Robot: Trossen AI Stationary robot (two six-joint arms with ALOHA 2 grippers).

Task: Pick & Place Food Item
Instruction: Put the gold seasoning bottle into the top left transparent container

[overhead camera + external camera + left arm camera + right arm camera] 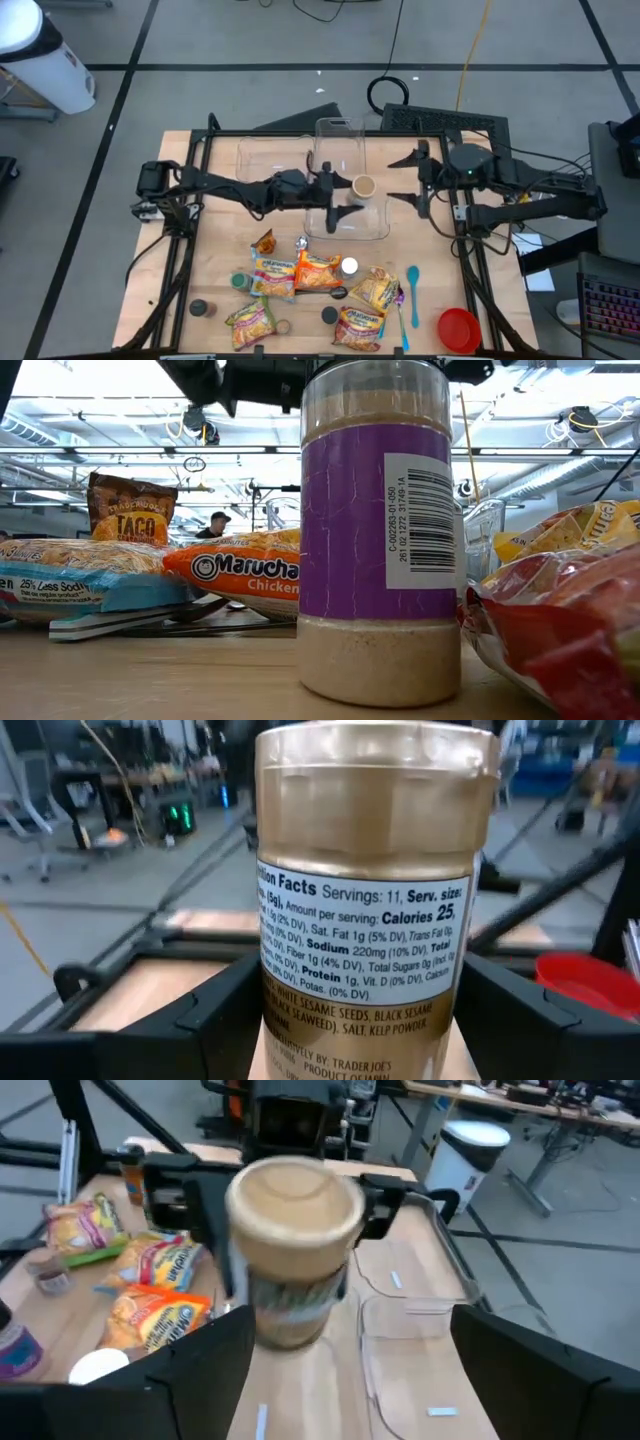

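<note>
Seasoning jar (363, 186) upright over clear bin (347, 218) – left fingers (382, 1208) gripping

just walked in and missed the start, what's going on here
The left hand is holding a gold-lidded seasoning jar upright over the clear plastic container in the middle of the table. The right hand sits open just to the side of the jar, facing it and not touching it. Ramen packets, more spice jars, a blue spoon and a red bowl lie along the near edge.
</note>
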